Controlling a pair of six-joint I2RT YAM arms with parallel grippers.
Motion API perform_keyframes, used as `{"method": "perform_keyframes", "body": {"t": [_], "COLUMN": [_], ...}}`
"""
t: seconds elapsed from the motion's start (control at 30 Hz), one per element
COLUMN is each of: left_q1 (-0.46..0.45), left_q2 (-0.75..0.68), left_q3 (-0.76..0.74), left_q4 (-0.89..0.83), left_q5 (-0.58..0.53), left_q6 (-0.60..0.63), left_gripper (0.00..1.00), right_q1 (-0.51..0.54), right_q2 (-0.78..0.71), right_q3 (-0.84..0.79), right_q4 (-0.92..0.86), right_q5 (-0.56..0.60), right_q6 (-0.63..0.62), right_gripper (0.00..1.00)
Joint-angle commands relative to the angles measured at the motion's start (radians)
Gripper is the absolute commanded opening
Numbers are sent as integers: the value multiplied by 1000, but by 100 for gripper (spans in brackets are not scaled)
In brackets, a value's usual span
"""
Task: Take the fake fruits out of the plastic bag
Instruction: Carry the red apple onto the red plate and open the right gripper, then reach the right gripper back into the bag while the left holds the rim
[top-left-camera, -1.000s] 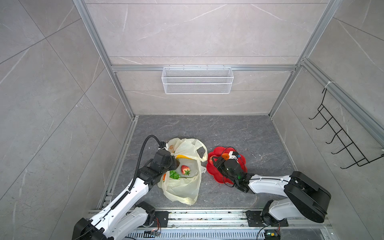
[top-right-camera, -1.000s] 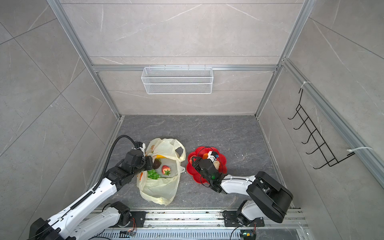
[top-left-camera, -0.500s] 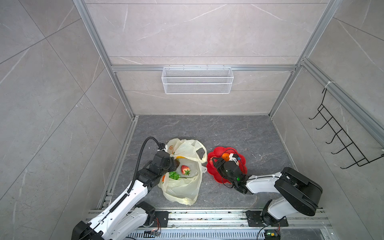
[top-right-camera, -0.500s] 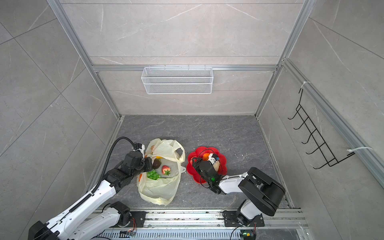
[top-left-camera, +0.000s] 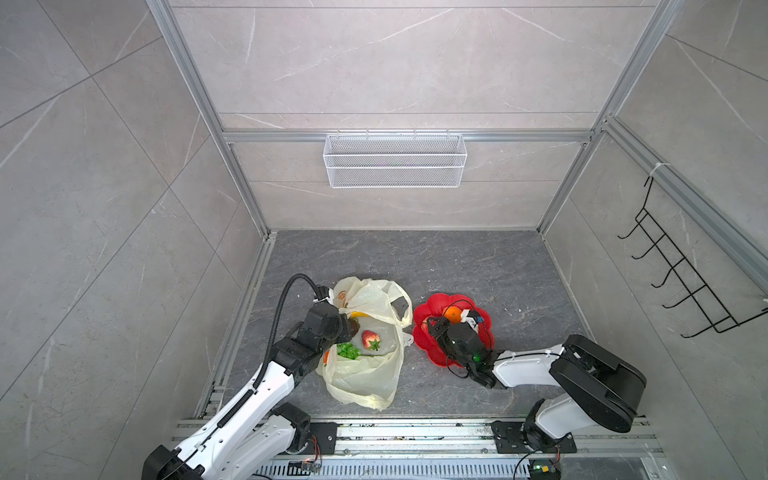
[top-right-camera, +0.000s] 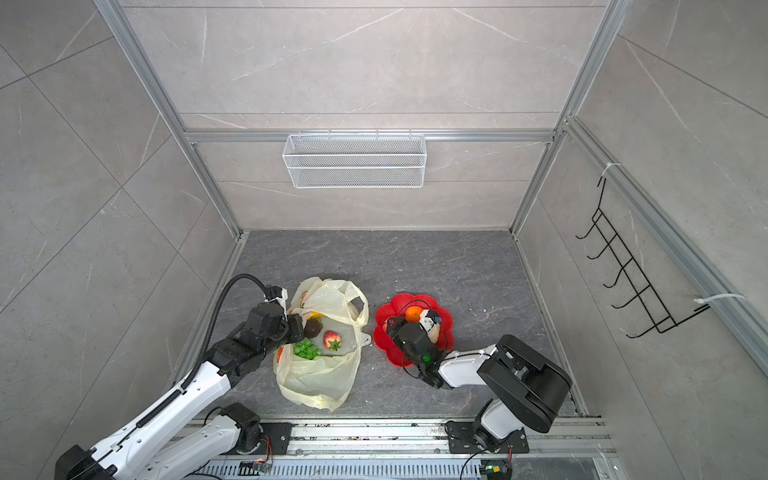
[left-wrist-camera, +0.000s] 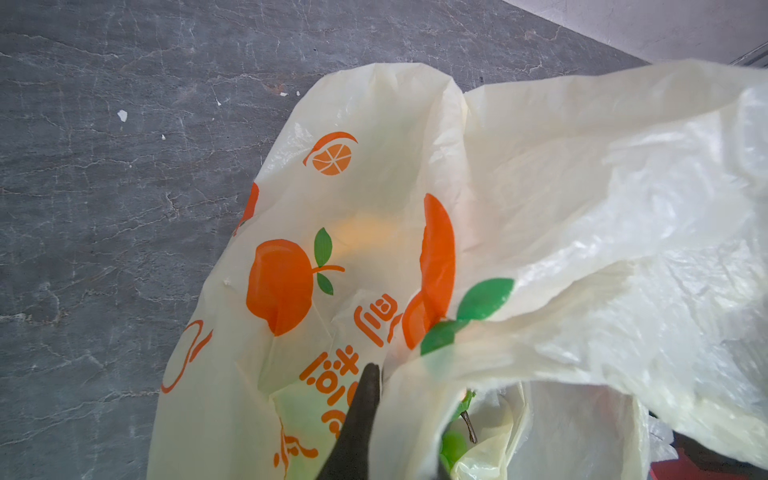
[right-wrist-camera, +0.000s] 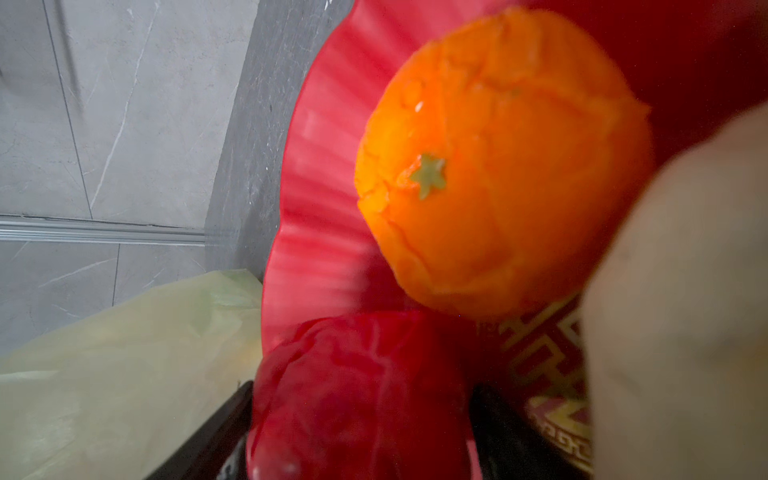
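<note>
Red strawberry (top-left-camera: 370, 340) lies in the plastic bag's (top-left-camera: 365, 386) mouth, to the right of my left pincer (top-left-camera: 345, 327), clamped on the bag's rim; my right pincer (top-left-camera: 432, 326), beside the bag over the plate (top-left-camera: 432, 299) (red fruit (right-wrist-camera: 357, 395) between its jaws, grip unclear), must reach bagward.

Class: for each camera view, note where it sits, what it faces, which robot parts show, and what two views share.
Both top views: overhead, looking down at the floor; both arms, left tool, right tool.
Left wrist: on left arm, facing the plastic bag; one dark finger.
Right wrist: on right arm, facing the orange on the red plate; two fingers.
Shared: both wrist views show the plastic bag.
</note>
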Motion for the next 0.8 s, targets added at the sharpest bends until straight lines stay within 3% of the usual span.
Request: {"method": "perform_keyframes", "body": {"t": [0.0, 0.27, 0.5, 0.77], "left_q1": [4, 4, 5, 4], "left_q2": [-12, -1, 16, 22], "left_q3": [-2, 5, 18, 24], "left_q4": [4, 8, 11, 13], "left_q5": [-18, -14, 1, 18], "left_q6": [2, 3, 6, 11], "left_gripper": [10, 10, 10, 10], "right_q1": [-6, -6, 7, 183], "right_q2": [-34, -150, -268, -454], "right_q3": [-9, 0, 16, 171], "right_q4": [-58, -198, -298, -579], "right_q5": [3, 14, -23, 63], "right_q6": [-19, -42, -110, -412], "right_gripper": [85, 91, 87, 77]}}
